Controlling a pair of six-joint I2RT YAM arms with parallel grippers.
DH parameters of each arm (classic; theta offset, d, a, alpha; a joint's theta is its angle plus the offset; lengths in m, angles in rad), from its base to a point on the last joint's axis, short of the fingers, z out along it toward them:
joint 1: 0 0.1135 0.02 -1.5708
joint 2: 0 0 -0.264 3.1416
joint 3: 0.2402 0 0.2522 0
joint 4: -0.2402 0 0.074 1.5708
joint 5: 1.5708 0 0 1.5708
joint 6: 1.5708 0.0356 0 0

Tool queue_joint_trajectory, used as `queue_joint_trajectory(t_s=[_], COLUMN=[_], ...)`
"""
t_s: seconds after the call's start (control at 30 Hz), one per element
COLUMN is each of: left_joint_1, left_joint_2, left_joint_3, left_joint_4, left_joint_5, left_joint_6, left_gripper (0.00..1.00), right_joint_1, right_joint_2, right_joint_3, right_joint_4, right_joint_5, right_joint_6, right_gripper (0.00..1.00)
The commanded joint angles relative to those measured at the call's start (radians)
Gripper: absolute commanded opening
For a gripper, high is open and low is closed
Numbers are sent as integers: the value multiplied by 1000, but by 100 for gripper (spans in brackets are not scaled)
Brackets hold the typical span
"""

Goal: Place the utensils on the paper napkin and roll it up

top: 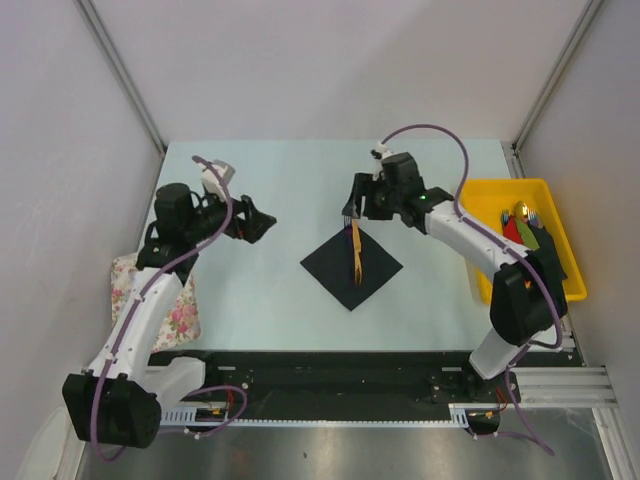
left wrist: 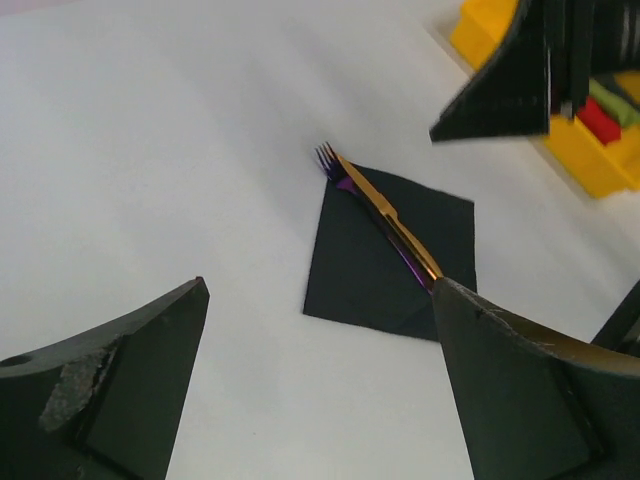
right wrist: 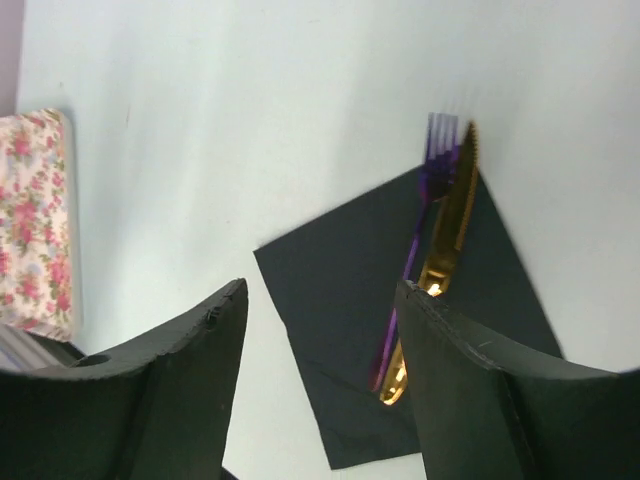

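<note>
The black paper napkin lies flat as a diamond in the table's middle. The utensils, a gold knife and a purple fork side by side, lie along its diagonal, tines past the far corner. They also show in the left wrist view on the napkin and in the right wrist view on the napkin. My right gripper is open and empty, hovering just beyond the napkin's far corner. My left gripper is open and empty, left of the napkin.
A yellow bin at the right edge holds red and green rolled napkins with gold cutlery. A floral pink-white cloth lies at the left under my left arm; it also shows in the right wrist view.
</note>
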Motion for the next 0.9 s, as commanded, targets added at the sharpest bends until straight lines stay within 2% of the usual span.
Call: queue_joint_trajectory(t_s=[0.0,0.07,0.1,0.17,0.2,0.23,0.27,0.3,0.4,0.6,0.87], left_joint_1=[-158,-228,-317,-417,-522,-573,-622,-710,-845,-985,-1051], left_joint_2=[-56,-56,-51,-42,-19,-2,18,70,148,228,397], left_joint_3=[-57,-86,-95,-139,-158,-175,-196,-205,-264,-365,-339], left_joint_4=[-24,-35,-38,-17,3,44,58,68,146,357,453], left_joint_5=[37,-6,-34,-174,-240,-297,-378,-409,-512,-569,-571], left_joint_6=[307,372,444,509,557,573,588,627,719,877,898], left_gripper=[95,90,84,76,69,64,61,59,57,56,53], right_joint_1=[-133,-185,-201,-225,-242,-248,-252,-264,-271,-307,-325], right_joint_2=[-56,-74,-80,-94,-102,-109,-122,-126,-129,-113,-94], right_joint_3=[-135,-173,-192,-239,-255,-291,-305,-319,-333,-326,-332], right_joint_4=[45,45,48,48,54,77,89,98,86,19,22], right_joint_5=[-226,-269,-289,-338,-352,-366,-406,-432,-492,-509,-532], right_joint_6=[-37,-37,-39,-40,-40,-42,-44,-50,-91,-148,-148], right_gripper=[65,64,64,63,62,62,62,62,61,59,59])
